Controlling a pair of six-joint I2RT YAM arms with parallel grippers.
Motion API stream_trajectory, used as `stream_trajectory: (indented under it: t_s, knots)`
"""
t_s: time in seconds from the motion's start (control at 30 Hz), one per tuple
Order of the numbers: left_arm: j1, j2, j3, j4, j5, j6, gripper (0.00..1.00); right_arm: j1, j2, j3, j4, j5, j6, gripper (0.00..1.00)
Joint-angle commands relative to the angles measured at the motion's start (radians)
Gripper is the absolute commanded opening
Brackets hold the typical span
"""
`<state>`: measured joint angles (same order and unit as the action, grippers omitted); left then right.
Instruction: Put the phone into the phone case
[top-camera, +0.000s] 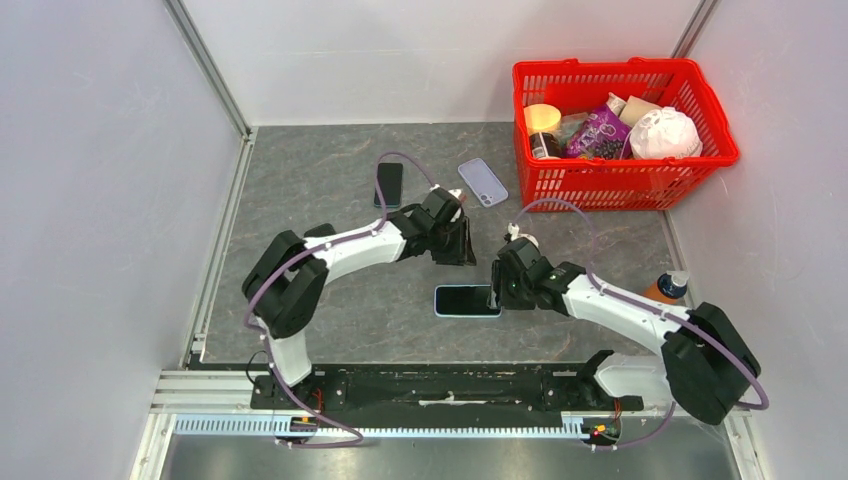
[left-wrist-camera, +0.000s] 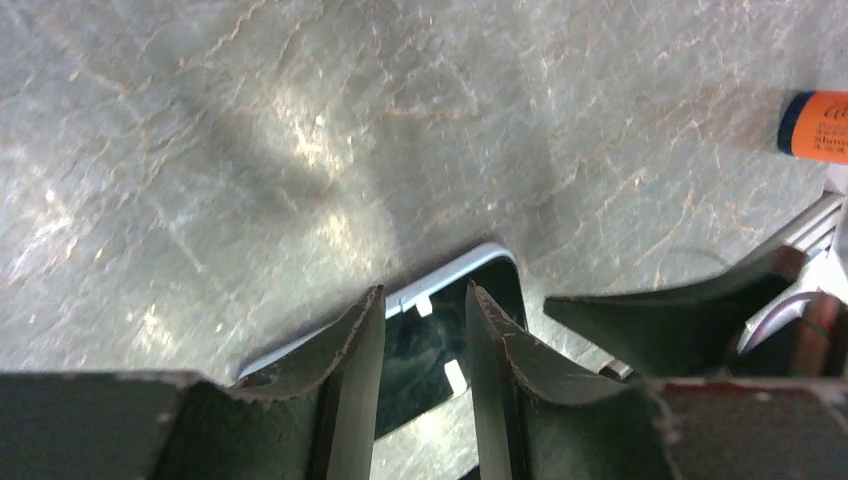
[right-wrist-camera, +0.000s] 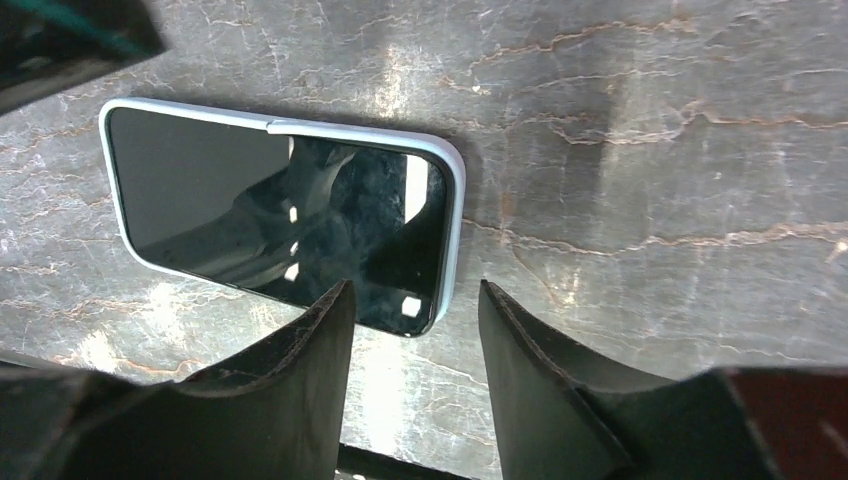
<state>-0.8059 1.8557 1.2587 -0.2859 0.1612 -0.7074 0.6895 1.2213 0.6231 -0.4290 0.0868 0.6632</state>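
A phone (top-camera: 467, 300) lies flat, screen up, in the middle of the table. Around its dark screen (right-wrist-camera: 200, 190) runs the pale blue rim of a phone case (right-wrist-camera: 300, 128), with a small step in the rim on the far long side. My left gripper (top-camera: 462, 250) hovers just behind the phone. It is open, and the phone's long edge shows through the gap between its jaws (left-wrist-camera: 425, 295). My right gripper (top-camera: 497, 290) stands open at the phone's right end, its fingers (right-wrist-camera: 415, 290) astride a corner with nothing between them.
A second black phone (top-camera: 389, 185) and a lavender case (top-camera: 483, 181) lie at the back. A red basket (top-camera: 625, 180) holding several items stands at the back right. An orange bottle (top-camera: 668, 288) stands by the right arm. Walls close in on both sides.
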Motion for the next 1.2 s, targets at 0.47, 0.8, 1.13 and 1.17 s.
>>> stream_trajectory:
  t_s: [0.47, 0.8, 1.13, 1.17]
  knots:
    - [-0.09, -0.127, -0.253, 0.043, 0.051, 0.027, 0.29, 0.035, 0.152, -0.037, 0.084, -0.084, 0.02, 0.5]
    - [-0.12, -0.036, -0.269, 0.057, 0.026, -0.033, 0.17, 0.174, 0.315, -0.005, 0.12, -0.045, 0.123, 0.43]
    - [-0.12, -0.042, -0.303, 0.037, -0.049, -0.075, 0.14, 0.039, 0.146, -0.004, -0.008, -0.02, 0.124, 0.52]
    - [-0.12, -0.042, -0.302, 0.036, -0.048, -0.075, 0.14, 0.027, 0.136, -0.009, -0.012, -0.028, 0.123, 0.52]
